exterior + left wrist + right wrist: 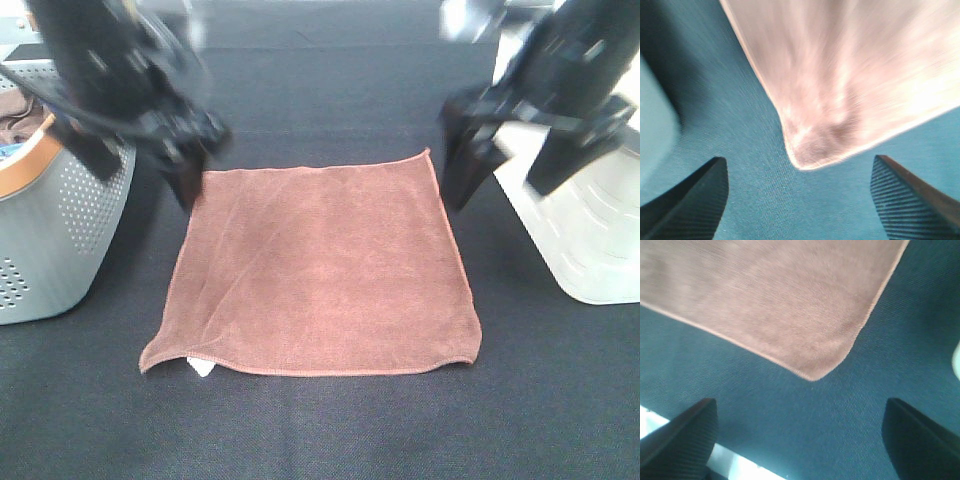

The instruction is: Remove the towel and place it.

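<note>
A brown towel (320, 270) lies spread flat on the dark table. My left gripper (150, 165) hovers open over the towel's near left corner, which shows in the left wrist view (815, 145) between the two fingertips (690, 200). My right gripper (505, 170) hovers open beside the towel's near right corner, which shows in the right wrist view (815, 360) between the fingertips (682, 440). Both grippers are empty and apart from the cloth.
A grey perforated basket (60, 230) with cloth inside stands at the left edge. A white container (590, 230) stands at the right edge. A small white tag (202, 367) peeks from under the towel's near left corner.
</note>
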Tool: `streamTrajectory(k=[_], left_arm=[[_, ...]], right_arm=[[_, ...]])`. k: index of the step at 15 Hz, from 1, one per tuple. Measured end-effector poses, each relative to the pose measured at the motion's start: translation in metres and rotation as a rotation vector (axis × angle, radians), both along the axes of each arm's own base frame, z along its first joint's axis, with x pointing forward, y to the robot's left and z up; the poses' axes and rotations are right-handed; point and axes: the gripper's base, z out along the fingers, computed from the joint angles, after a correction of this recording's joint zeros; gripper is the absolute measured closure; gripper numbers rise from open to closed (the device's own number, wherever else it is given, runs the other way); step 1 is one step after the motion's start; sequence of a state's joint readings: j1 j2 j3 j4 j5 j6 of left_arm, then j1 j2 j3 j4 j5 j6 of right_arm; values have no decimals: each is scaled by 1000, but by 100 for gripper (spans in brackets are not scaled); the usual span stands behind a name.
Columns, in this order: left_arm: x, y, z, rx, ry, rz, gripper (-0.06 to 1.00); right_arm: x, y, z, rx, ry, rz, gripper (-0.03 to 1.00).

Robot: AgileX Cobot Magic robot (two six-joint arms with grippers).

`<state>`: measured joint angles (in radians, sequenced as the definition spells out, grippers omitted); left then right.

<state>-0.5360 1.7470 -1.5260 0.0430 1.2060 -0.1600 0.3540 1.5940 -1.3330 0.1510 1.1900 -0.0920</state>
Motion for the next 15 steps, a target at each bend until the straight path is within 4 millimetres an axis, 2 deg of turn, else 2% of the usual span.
streamTrajectory(k=[1, 5, 6, 8, 10, 11, 13, 14, 15], left_arm=[[0, 0, 0, 0, 0, 0, 19], [-41, 30, 80, -69, -229, 2, 19], [-59, 41, 104, -107, -301, 8, 19], [-85, 58, 117, -120, -350, 11, 19], [-111, 73, 103, -105, -327, 10, 19], [-130, 85, 81, -77, -278, 7, 19], [-163, 104, 52, -54, -232, 6, 19], [-163, 104, 52, -54, -232, 6, 19], [-178, 112, 41, -57, -218, 6, 19]], right_arm=[[0, 0, 0, 0, 0, 0, 13], [-39, -17, 56, 39, -178, 4, 13], [-59, -25, 67, 50, -222, 4, 13], [-85, -34, 66, 51, -232, 5, 13], [-113, -45, 51, 37, -210, 6, 13], [-132, -52, 37, 27, -188, 6, 13], [-157, -62, 14, 8, -150, 8, 13], [-157, -62, 14, 8, -150, 8, 13], [-170, -67, 4, 5, -142, 8, 13]])
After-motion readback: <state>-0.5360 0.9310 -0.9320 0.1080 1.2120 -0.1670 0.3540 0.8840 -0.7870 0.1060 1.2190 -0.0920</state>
